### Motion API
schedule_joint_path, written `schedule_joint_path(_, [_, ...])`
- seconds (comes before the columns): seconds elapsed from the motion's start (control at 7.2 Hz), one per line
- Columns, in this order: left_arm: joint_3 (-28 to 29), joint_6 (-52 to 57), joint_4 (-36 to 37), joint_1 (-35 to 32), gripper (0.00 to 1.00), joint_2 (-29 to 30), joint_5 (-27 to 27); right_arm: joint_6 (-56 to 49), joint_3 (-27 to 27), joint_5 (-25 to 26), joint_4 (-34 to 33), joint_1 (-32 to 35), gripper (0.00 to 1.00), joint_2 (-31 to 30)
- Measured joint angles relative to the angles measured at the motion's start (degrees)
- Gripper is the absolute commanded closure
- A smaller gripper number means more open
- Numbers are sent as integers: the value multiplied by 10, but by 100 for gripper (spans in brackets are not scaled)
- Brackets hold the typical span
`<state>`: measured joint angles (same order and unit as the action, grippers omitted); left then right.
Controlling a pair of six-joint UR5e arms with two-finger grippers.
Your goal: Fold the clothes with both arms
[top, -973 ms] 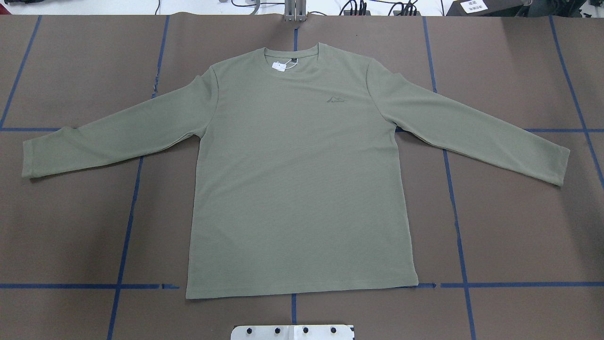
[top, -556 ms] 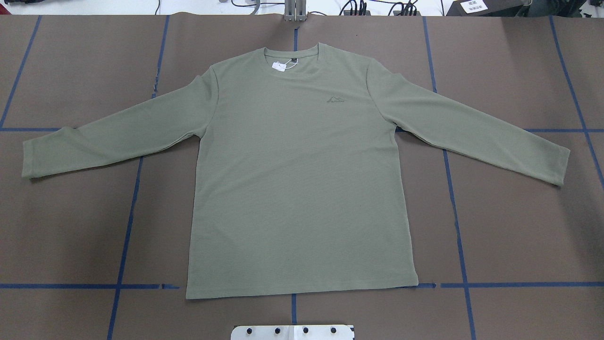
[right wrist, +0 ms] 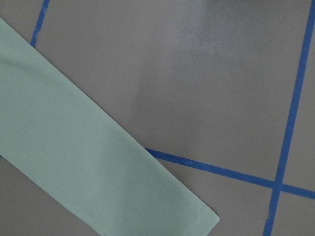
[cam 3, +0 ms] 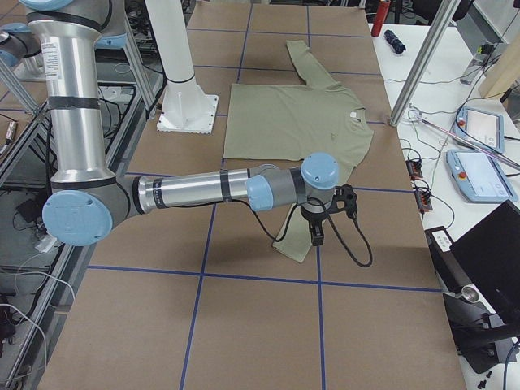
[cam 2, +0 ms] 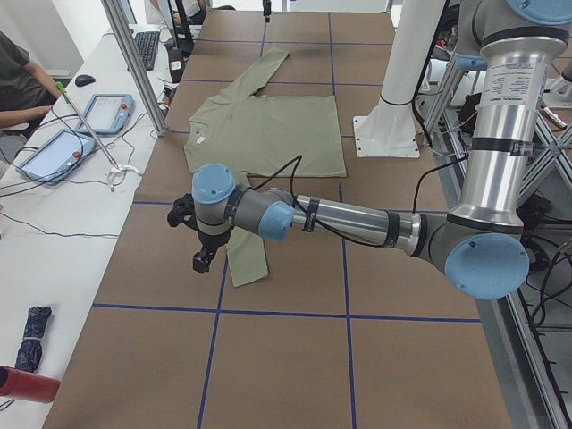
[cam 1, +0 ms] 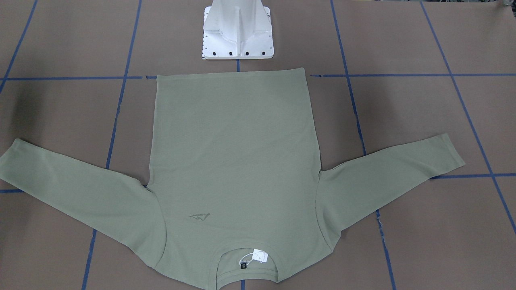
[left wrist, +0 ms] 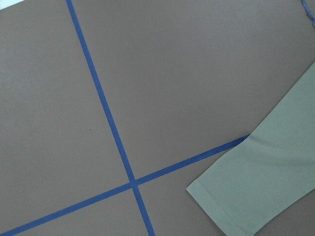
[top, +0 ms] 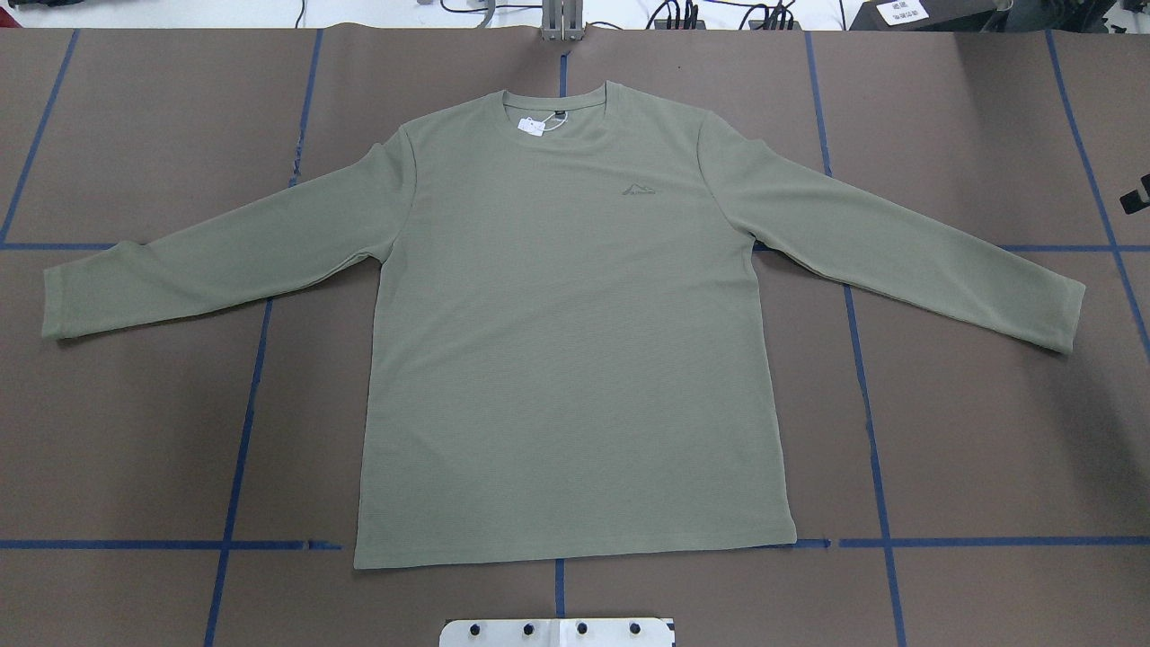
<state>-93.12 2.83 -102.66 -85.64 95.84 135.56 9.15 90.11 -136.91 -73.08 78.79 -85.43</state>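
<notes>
Contact is not yet made: my left fingers (cam 2: 200, 260) hang over the bench (top: 135, 431) near the cuff end of the left sleeve (left wrist: 266, 182), and my right fingers (cam 3: 317, 234) hang likewise by the cuff end of the right sleeve (right wrist: 83, 147). Neither pair touches the knit, and I cannot tell from the side views whether either pair stands apart or together. As I judge it, the step in hand is a paired pinch of both cuffs to bring the sleeves in over the body. To do it well I should come down squarely across each cuff's end seam and take both layers of the knit. I should lift only enough to clear the bench and move both arms at one pace, so the body neither drags nor skews. The shirt (top: 575, 341) lies flat and face up in the middle of the bench, its hem toward my pedestal (cam 1: 238, 36), its collar and paper tag (top: 532, 127) pointing away from me. Its long axis runs straight out from me along the centre tape line (top: 559, 589). The sleeves splay to either side, their cuffs slanting back toward me.
</notes>
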Motion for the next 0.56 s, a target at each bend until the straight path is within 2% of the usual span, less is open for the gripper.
schedule_joint_path(0.28, [6,-63,-54,1,0,-13,15,68,-73,40,164,-48,0,-18])
schedule_joint_path(0.56, [8,-74,-117,2,0,-41,17,118,-113,52,228,-91,0,-19])
